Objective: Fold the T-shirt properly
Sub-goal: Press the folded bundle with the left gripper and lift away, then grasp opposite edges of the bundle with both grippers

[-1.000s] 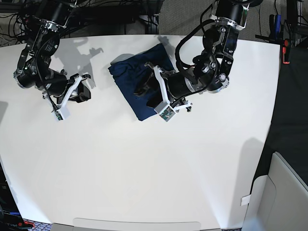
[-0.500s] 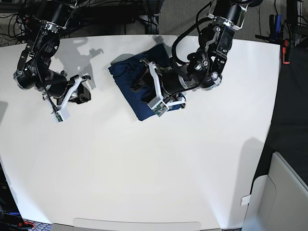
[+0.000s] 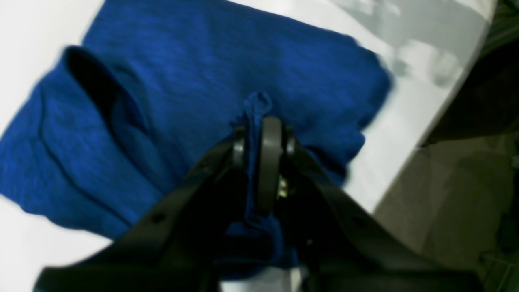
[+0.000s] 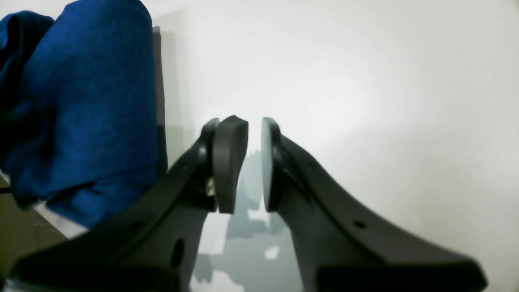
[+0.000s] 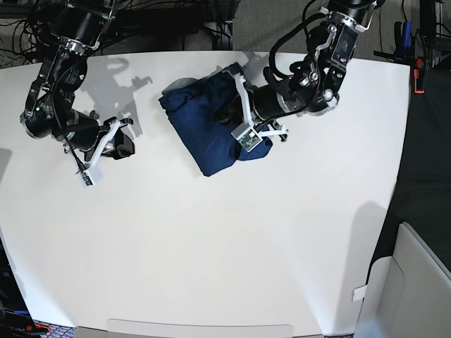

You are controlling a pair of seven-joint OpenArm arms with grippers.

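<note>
1. The T-shirt (image 5: pixel 201 127) lies bunched on the white tabletop (image 5: pixel 211 246), near the edge that the arms reach over and roughly midway between that edge's two corners.
2. The left tool (image 3: pixel 263 121) is clamped on the T-shirt; a raised ridge of cloth runs up between its fingers in the left wrist view.
3. The right tool (image 4: pixel 249 119) holds nothing; its fingers stand a little apart, with bare tabletop showing between them.
4. The relation that matters: the left tool is at the cloth, while the right tool is well apart from it, off the robot's right side of the bundle. The left arm is plainly the nearer.
5. From the left tool, much of the cloth lies toward the robot's right. The smooth outer panel there has its long axis slanting in the base view, from upper left down toward the middle of the tabletop.
6. The bundle looks far from a proper fold, so spreading it is probably the step in hand. A pull toward the robot's left should open it across that panel; with nothing pinning the other side, the whole bundle could slide along.
</note>
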